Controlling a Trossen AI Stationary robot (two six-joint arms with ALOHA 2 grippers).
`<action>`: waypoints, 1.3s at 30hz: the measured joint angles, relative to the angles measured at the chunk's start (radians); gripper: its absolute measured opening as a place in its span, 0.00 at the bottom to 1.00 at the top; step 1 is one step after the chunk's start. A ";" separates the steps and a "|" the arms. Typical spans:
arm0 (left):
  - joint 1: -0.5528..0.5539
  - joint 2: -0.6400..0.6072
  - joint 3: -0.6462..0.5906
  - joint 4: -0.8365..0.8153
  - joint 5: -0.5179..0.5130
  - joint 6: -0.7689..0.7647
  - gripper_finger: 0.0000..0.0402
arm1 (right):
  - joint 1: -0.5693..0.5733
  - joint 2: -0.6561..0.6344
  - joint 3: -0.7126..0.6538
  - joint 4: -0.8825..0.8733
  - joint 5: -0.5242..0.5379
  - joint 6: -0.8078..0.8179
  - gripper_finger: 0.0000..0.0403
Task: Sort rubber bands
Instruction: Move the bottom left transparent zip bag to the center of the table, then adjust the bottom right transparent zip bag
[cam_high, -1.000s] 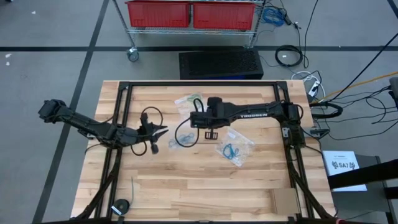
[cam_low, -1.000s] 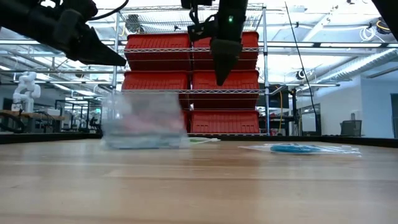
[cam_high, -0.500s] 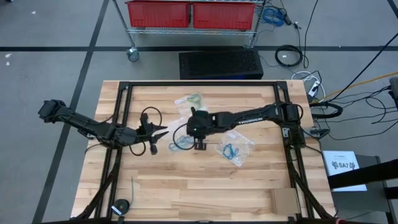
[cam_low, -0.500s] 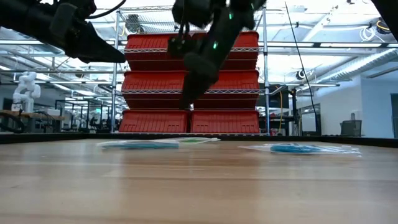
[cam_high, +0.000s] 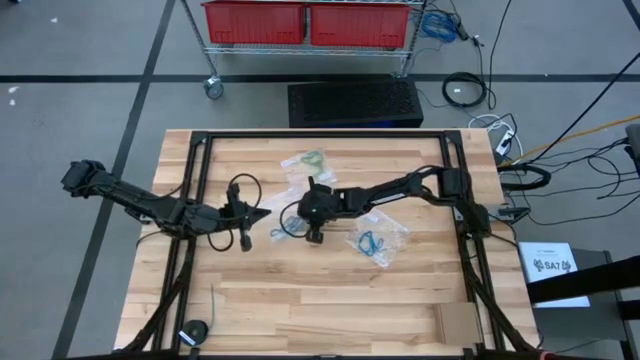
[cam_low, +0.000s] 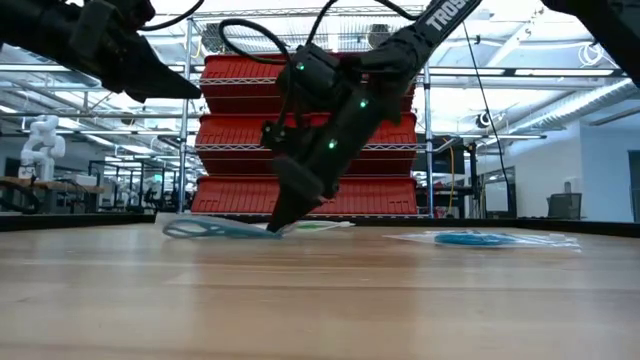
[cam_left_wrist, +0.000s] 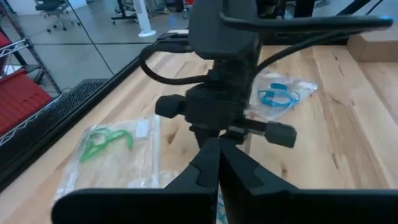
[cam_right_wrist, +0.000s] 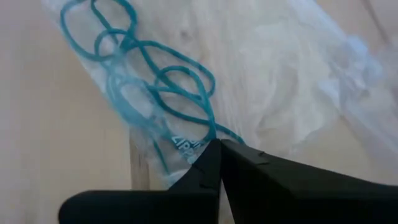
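On the wooden table (cam_high: 300, 300), the right gripper (cam_low: 275, 225) reaches down with its jaws pressed together at the edge of a clear zip bag (cam_right_wrist: 298, 81), touching the dark teal rubber bands (cam_right_wrist: 155, 81) lying there near the table's middle. Whether it actually pinches them cannot be told. The left gripper (cam_high: 262, 213) hovers above the table just beside that spot, jaws closed and empty.
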 joint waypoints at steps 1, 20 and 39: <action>0.000 0.000 0.000 -0.002 0.003 -0.006 0.03 | 0.009 -0.009 0.000 -0.030 0.005 0.052 0.00; 0.000 0.000 0.000 -0.016 0.004 -0.051 0.03 | 0.306 -0.192 -0.010 -0.301 0.232 0.651 0.00; 0.002 0.000 0.000 -0.080 0.004 -0.148 0.03 | 0.224 -0.261 -0.328 -0.692 0.304 0.901 0.00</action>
